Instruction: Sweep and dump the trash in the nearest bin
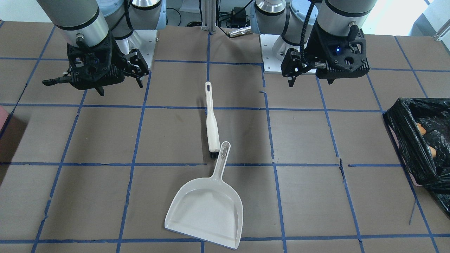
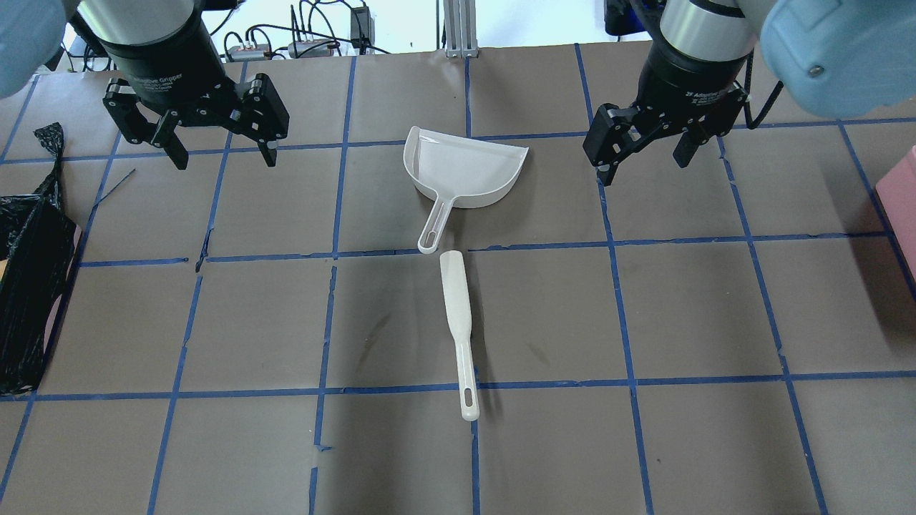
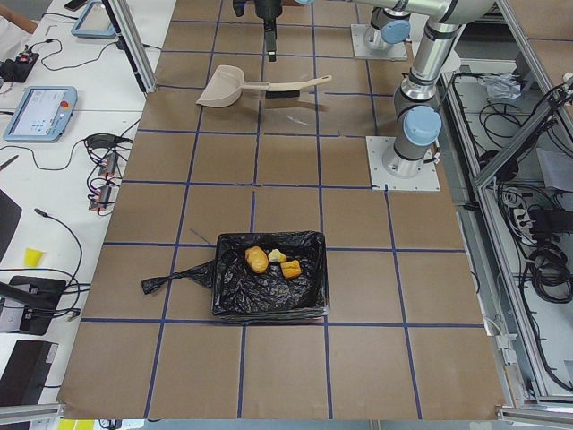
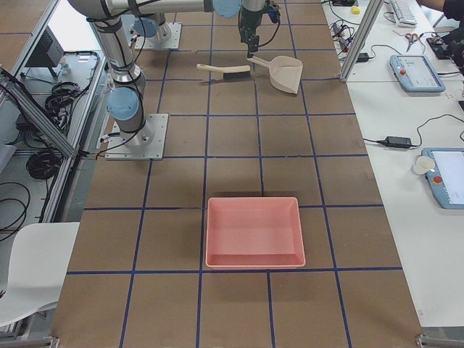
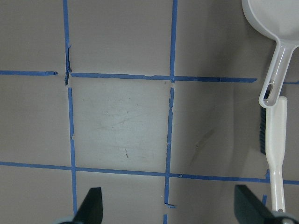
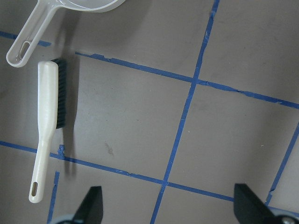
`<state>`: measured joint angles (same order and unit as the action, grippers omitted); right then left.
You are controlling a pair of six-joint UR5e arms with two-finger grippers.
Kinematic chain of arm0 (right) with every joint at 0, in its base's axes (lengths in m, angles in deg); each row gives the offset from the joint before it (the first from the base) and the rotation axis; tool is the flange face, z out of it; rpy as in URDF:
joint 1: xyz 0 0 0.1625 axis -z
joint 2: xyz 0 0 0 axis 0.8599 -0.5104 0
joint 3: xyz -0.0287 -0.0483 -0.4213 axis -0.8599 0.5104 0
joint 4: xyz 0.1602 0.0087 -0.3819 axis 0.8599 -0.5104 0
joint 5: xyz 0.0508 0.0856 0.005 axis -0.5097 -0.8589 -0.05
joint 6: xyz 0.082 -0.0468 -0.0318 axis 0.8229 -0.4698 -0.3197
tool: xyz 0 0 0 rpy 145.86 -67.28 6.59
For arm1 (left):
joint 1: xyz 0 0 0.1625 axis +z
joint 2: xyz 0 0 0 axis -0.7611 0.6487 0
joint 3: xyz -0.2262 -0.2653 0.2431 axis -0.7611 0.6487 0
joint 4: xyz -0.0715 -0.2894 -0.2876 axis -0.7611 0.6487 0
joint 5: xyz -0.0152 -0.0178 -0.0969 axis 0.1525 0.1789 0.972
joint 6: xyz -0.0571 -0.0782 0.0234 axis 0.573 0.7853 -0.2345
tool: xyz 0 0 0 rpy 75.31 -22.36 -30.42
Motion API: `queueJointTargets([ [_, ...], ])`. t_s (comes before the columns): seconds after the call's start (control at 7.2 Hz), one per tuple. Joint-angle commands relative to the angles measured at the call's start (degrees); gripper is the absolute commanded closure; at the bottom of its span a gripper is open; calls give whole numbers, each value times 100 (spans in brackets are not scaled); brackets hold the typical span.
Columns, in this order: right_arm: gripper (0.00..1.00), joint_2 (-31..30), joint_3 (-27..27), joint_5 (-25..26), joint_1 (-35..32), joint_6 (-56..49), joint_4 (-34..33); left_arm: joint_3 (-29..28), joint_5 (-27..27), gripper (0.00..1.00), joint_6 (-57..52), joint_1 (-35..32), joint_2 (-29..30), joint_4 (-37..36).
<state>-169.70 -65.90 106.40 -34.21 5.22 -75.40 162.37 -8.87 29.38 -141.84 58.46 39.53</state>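
The bin (image 3: 269, 276), lined with a black bag, stands at the table's end on my left; it also shows in the overhead view (image 2: 28, 286) and the front view (image 1: 416, 140). The trash lies inside it: a tan potato-like piece (image 3: 257, 259), a bread chunk (image 3: 291, 269) and a pale apple-core bit (image 3: 276, 255). The white dustpan (image 2: 461, 168) and brush (image 2: 458, 315) lie mid-table, the dustpan's handle end almost touching the brush's bristle end. My left gripper (image 2: 223, 154) is open and empty above the table, left of the dustpan. My right gripper (image 2: 644, 164) is open and empty, right of it.
A pink tray (image 4: 254, 201) sits at the table's end on my right, its edge showing in the overhead view (image 2: 903, 193). Brown paper with blue tape grid lines covers the table (image 2: 644, 307). The arm bases stand at the robot-side edge.
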Motion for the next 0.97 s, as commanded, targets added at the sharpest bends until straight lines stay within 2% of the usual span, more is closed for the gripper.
queueJointTargets([
  [0.0, 0, -7, 0, -1, 0, -5, 0, 1, 1, 0, -6, 0, 0, 0],
  [0.83, 0, 2, 9, -1, 53, -31, -9, 1, 18, 0, -6, 0, 0, 0],
])
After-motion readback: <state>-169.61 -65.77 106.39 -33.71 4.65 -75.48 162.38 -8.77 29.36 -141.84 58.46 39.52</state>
